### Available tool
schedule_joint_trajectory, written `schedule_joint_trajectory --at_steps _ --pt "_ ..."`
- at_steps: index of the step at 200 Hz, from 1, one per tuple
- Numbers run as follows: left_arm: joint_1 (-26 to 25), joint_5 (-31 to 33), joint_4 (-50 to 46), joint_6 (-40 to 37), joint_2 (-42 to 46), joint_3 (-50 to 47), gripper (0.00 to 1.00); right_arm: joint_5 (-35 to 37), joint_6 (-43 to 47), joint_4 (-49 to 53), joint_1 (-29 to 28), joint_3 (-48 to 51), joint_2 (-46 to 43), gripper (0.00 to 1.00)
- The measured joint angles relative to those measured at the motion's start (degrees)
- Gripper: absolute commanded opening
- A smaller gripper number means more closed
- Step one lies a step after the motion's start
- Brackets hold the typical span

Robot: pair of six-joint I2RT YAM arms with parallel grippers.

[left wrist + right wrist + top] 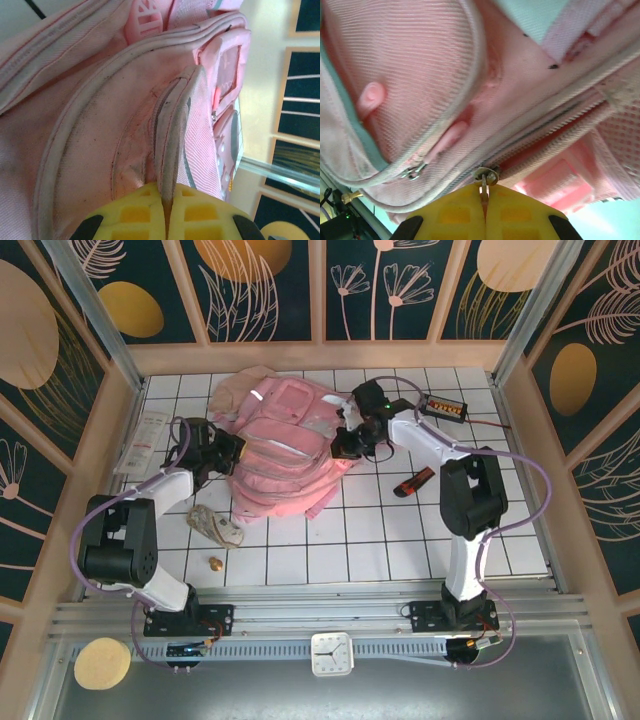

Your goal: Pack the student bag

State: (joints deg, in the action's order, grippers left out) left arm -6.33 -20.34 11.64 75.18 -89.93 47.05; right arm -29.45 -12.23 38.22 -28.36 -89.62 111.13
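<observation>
White gridded tabletop [380,540] inside dark leaf-patterned walls is what we see from above; the student bag [285,455] lies slumped on its far half, between the two arms, and we place everything else by it. At the bag's left side sits the left gripper [232,453]; from its wrist we see its yellow pads [135,212] pressed together on a greyish piped fold [172,135] of the bag's fabric, so it holds the bag. At the bag's right side sits the right gripper [347,447]; from its wrist we see it [485,192] pinched tight on a metal zip pull [486,176] at the end of a zip line. Right of the bag lies a red and black stick [413,482]; beyond that, right of the bag's far end, a black box with orange lights [443,406]; just near of the bag's left corner, a crumpled beige bundle [213,526] and a small golden piece [214,563]; left of the bag, a flat printed packet [145,440].
</observation>
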Motion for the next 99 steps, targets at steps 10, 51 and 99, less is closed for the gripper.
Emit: schedule_joint_trajectory --at_steps 10,51,99 --pt "0.0 0.8 1.3 1.3 0.2 -0.8 0.00 -0.2 0.8 -0.1 -1.5 0.0 0.2 0.00" --pt "-0.2 4.3 3.7 4.1 1.0 -1.0 0.00 -0.1 6.2 3.5 -9.3 -2.3 5.6 0.00" --pt "-2.0 5.8 5.7 6.1 1.1 -1.4 0.00 -0.1 8.9 6.2 -10.0 -3.8 8.2 0.29"
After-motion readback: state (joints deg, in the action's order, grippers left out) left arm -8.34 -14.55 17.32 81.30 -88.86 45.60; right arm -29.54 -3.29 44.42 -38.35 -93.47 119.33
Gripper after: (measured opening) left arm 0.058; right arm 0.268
